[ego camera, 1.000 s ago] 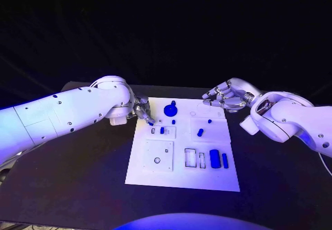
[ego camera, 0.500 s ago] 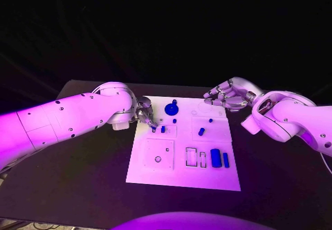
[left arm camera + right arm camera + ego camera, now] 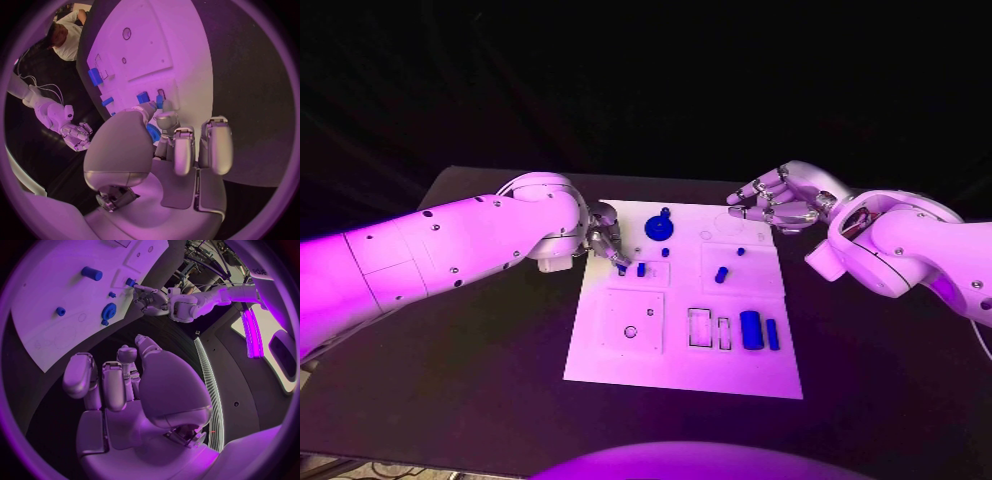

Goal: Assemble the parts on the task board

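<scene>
Left hand (image 3: 604,240) pinches a small blue part (image 3: 620,268) at the task board (image 3: 678,372) edge — right hand (image 3: 773,200) hovers, fingers curled, empty.

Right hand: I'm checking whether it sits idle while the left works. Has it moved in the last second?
No. The right hand hovers at the task board's far right corner, as before.

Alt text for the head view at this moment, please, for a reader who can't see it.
The left hand reaches onto the far left part of the white task board, fingertips at a small blue part. The right hand hovers over the board's far right corner, holding nothing visible. More blue parts sit on the board, including a gear.
</scene>
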`<state>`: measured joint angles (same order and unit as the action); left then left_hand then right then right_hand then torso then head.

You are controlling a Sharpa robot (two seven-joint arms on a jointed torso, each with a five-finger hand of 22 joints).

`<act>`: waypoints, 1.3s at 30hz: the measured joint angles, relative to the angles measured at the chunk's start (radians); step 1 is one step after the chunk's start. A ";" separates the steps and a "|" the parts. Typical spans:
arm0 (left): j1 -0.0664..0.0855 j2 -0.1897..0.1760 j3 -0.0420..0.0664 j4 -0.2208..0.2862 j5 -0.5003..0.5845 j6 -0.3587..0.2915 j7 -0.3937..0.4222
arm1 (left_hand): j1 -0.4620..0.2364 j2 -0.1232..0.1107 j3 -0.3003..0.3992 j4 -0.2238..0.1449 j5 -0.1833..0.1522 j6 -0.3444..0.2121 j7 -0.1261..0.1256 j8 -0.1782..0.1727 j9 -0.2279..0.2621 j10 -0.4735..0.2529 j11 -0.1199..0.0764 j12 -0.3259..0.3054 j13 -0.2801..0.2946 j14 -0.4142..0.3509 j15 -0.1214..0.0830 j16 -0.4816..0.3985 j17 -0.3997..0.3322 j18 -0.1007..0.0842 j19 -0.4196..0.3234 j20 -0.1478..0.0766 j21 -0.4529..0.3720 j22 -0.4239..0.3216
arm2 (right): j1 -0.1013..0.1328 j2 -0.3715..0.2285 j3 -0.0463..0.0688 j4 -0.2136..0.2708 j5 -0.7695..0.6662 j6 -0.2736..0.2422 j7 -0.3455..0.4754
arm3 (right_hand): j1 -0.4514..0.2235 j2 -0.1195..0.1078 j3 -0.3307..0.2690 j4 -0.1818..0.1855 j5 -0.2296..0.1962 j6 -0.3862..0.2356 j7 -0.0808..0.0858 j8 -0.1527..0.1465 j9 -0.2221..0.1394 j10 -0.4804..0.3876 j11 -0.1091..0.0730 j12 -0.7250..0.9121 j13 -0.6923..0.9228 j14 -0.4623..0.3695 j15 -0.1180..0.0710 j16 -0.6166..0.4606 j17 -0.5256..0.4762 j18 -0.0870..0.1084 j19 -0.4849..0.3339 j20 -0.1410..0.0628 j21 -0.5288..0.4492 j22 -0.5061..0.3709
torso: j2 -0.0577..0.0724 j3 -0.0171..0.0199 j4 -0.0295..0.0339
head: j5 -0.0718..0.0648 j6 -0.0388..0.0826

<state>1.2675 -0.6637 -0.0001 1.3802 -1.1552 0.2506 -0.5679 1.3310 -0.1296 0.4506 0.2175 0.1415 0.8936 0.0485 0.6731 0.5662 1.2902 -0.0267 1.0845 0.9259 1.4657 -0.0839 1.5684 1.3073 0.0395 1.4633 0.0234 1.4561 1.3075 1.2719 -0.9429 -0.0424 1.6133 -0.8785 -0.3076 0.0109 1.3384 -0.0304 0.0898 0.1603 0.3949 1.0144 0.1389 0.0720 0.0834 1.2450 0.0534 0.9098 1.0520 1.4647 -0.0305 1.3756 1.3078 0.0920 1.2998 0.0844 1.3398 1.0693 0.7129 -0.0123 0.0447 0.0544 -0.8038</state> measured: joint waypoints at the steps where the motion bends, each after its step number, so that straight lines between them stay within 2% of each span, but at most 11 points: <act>1: 0.000 0.000 0.000 0.001 0.000 0.002 -0.001 | 0.000 0.000 0.000 0.000 0.000 0.000 0.000 0.000 0.000 0.000 0.000 0.000 0.000 0.000 0.000 0.000 0.000 0.000 0.000 0.000 0.000 0.000 | 0.000 0.000 0.000 0.000 0.000 0.000 0.000 | 0.000 0.000 0.000 0.000 0.000 0.000 0.000 0.000 0.000 0.000 0.000 0.000 0.000 0.000 0.000 0.000 0.000 0.000 0.000 0.000 0.000 0.000 | 0.000 0.0000 0.0000 | 0.000 0.000; 15: -0.001 -0.006 0.000 0.007 -0.004 0.036 -0.009 | -0.002 -0.002 0.007 -0.002 -0.001 0.001 0.001 -0.004 -0.003 0.000 0.000 0.000 0.000 0.000 0.000 0.000 0.001 0.000 0.000 0.000 0.000 0.000 | -0.001 0.001 0.000 -0.002 0.001 0.001 0.001 | 0.000 0.000 0.000 0.000 0.000 0.000 0.000 0.000 0.000 0.000 0.000 0.000 0.000 0.000 0.000 0.000 0.000 0.000 0.000 0.000 0.000 0.000 | 0.000 -0.0012 0.0010 | -0.004 -0.007; 24: -0.001 -0.006 0.001 0.010 -0.009 0.044 -0.015 | 0.001 -0.005 0.008 -0.002 -0.003 0.001 0.002 -0.008 -0.004 0.000 0.000 0.000 0.000 0.000 0.000 0.000 0.001 0.000 0.000 0.000 0.000 0.000 | -0.002 0.001 0.000 -0.002 0.001 0.001 0.001 | 0.000 0.000 0.000 0.000 0.000 0.000 0.000 0.000 0.000 0.000 0.000 0.000 0.000 0.000 0.000 0.000 0.000 0.000 0.000 0.000 0.000 0.000 | 0.000 -0.0011 0.0012 | 0.000 -0.010; 39: 0.000 0.003 0.001 0.003 -0.007 0.049 -0.036 | -0.002 -0.009 0.022 0.011 -0.004 0.003 0.001 -0.004 -0.004 0.015 -0.004 0.006 0.006 0.000 0.000 0.000 0.000 0.000 0.000 0.000 0.000 0.000 | -0.002 -0.001 0.000 0.000 0.001 0.001 0.002 | 0.000 0.000 0.000 0.000 0.000 0.000 0.000 0.000 0.000 0.000 0.000 0.000 0.000 0.000 0.000 0.000 0.000 0.000 0.000 0.000 0.000 0.000 | 0.000 0.0008 0.0002 | 0.001 -0.012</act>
<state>1.2671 -0.6604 0.0012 1.3837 -1.1620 0.2999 -0.6044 1.3287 -0.1387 0.4728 0.2284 0.1378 0.8968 0.0493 0.6695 0.5625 1.3055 -0.0305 1.0904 0.9314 1.4656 -0.0838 1.5684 1.3077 0.0395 1.4633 0.0234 1.4560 1.3074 1.2699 -0.9439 -0.0423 1.6133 -0.8775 -0.3064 0.0126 1.3385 -0.0305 0.0899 0.1601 0.3949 1.0144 0.1389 0.0720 0.0834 1.2450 0.0534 0.9098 1.0520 1.4647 -0.0306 1.3756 1.3075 0.0920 1.2998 0.0844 1.3398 1.0692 0.7132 -0.0115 0.0449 0.0552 -0.8162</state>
